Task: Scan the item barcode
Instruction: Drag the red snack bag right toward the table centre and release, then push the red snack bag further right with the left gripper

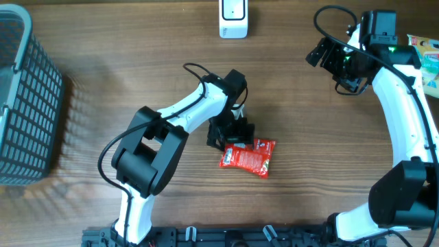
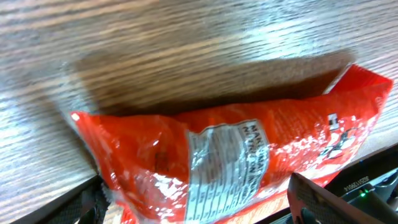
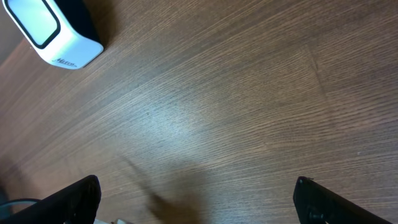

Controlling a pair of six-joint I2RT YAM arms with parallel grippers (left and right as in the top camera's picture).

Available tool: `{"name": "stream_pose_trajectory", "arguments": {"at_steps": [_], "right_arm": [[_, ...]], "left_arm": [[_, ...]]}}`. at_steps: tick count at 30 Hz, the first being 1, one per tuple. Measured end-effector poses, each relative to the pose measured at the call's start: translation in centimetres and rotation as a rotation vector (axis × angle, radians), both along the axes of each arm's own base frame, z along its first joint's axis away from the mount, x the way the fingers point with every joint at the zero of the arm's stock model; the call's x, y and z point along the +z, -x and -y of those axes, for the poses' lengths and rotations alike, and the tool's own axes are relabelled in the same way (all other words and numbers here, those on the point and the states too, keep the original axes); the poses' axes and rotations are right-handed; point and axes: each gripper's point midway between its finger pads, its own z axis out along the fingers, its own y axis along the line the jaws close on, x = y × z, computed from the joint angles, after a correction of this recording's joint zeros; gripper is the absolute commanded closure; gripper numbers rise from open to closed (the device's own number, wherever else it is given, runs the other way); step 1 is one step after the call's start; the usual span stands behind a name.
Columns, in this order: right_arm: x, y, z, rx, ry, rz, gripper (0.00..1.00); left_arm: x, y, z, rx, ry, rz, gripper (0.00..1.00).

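A red snack packet [image 1: 250, 157] lies flat on the wooden table just below centre. My left gripper [image 1: 230, 134] is lowered over the packet's left end. In the left wrist view the packet [image 2: 155, 155] fills the lower frame, with a white printed label [image 2: 227, 165] facing up. It lies between the spread jaws of the left gripper [image 2: 199, 208], which stands open. I cannot make out a barcode. The white scanner [image 1: 233, 17] stands at the table's far edge. My right gripper [image 1: 336, 62] hovers open at the upper right, with bare wood between its fingers [image 3: 74, 199].
A grey wire basket [image 1: 27, 103] takes up the left side. A colourful box [image 1: 429, 58] pokes in at the right edge. In the right wrist view the scanner [image 3: 53, 31] shows at the upper left corner.
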Motion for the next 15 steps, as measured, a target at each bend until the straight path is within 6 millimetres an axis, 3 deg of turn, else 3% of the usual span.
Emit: {"name": "stream_pose_trajectory", "arguments": {"at_steps": [7, 11, 15], "right_arm": [[0.0, 0.0, 0.0, 0.0, 0.0, 0.0, 0.0], [0.0, 0.0, 0.0, 0.0, 0.0, 0.0, 0.0], [0.0, 0.0, 0.0, 0.0, 0.0, 0.0, 0.0]], "left_arm": [[1.1, -2.5, -2.6, 0.101, 0.005, 0.007, 0.13], [4.7, -5.7, -5.4, 0.226, 0.047, 0.092, 0.0], [8.4, -7.6, -9.0, 0.377, 0.044, 0.138, 0.0]]}}
